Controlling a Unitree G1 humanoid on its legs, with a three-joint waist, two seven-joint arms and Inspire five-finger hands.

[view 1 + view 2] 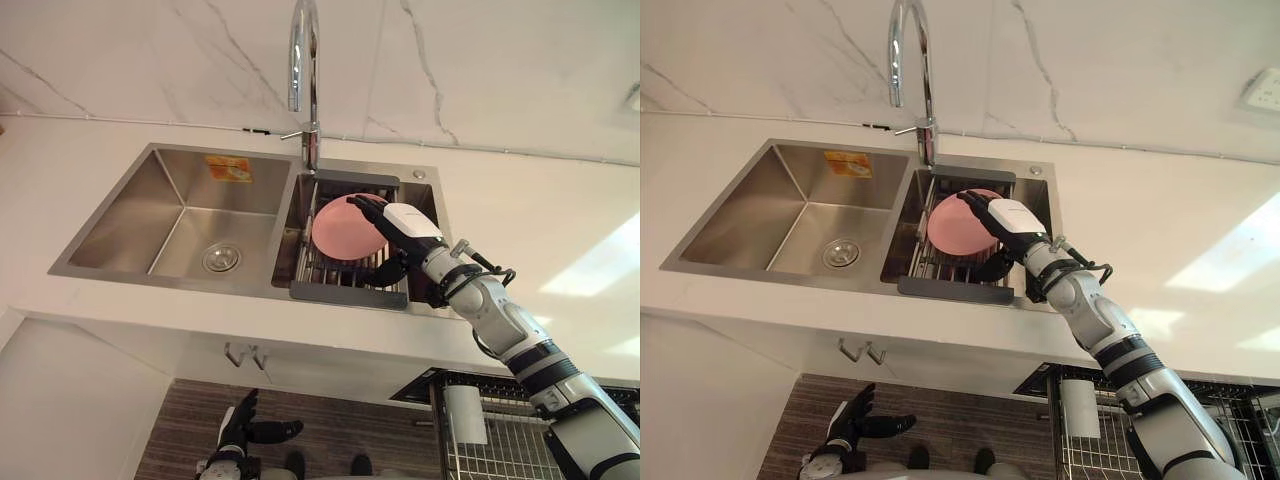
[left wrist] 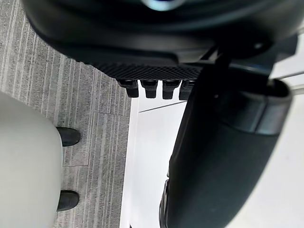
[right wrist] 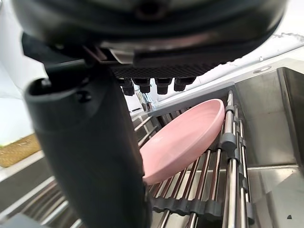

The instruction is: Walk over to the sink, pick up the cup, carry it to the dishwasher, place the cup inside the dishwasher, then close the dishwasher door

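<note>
What we reach for is a pink dish (image 1: 345, 228), leaning in the drying rack (image 1: 348, 293) at 3 o'clock in the sink (image 1: 120, 215); our right hand (image 1: 405, 225) spreads over its rim, unclosed, so we'd seat the thumb underneath before pinching; left hand (image 1: 240, 425) idle, open.

From the head we look steeply down on the sink (image 1: 130, 215), with the faucet (image 1: 311, 130) at 12 o'clock. Both eyes share this whole scene, barely offset sideways. Our right wrist camera sits very close behind the right hand (image 3: 156, 66), facing the pink plate (image 3: 185, 137) on the rack (image 3: 228, 142). Our left wrist camera looks past the left hand (image 2: 142, 52) to the floor (image 2: 90, 95), which lies at 7 o'clock in the head views.
</note>
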